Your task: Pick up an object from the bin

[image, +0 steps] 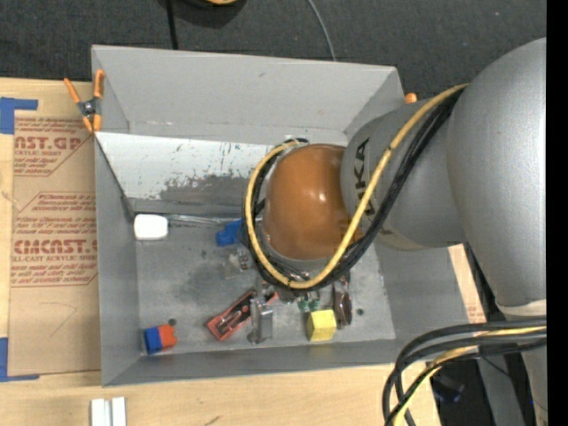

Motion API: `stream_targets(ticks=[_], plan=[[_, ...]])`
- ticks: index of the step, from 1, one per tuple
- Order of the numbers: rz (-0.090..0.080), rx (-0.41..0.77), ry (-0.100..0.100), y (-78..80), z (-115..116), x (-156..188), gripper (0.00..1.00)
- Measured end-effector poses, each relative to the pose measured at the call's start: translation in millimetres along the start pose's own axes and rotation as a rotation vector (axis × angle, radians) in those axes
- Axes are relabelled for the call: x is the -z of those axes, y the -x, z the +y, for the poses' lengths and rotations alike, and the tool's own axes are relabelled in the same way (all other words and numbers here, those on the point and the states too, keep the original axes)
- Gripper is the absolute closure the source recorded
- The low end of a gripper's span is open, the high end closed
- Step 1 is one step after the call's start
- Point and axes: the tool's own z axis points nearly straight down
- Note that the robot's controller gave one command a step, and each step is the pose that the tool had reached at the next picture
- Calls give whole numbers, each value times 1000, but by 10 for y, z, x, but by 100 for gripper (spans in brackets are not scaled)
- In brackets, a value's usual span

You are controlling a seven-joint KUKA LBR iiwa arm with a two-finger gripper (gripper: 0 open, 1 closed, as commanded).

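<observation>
Standing by the bin (115,264), I see the gripper (302,302) down low near the front wall, tucked under the arm's orange cover (302,207). I can't tell if it's open or closed, or if anything's in it. Nearest things: a yellow block (320,324) just beside it, a red flat piece (229,319) on the other side, and a small green bit (307,304) btwn them. Imo the block's the better pick: chunky, vs. the flat piece hugging the floor. To do it well: centre over one thing only, stay off the front wall, close on opposite faces, lift straight up. White piece (151,227), blue piece (229,234) & blue-and-orange block (160,337) lie well apart.
</observation>
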Motion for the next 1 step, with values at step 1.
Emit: stream_targets(ticks=[1], plan=[[0,217,-1,-83,-63,-184,0]])
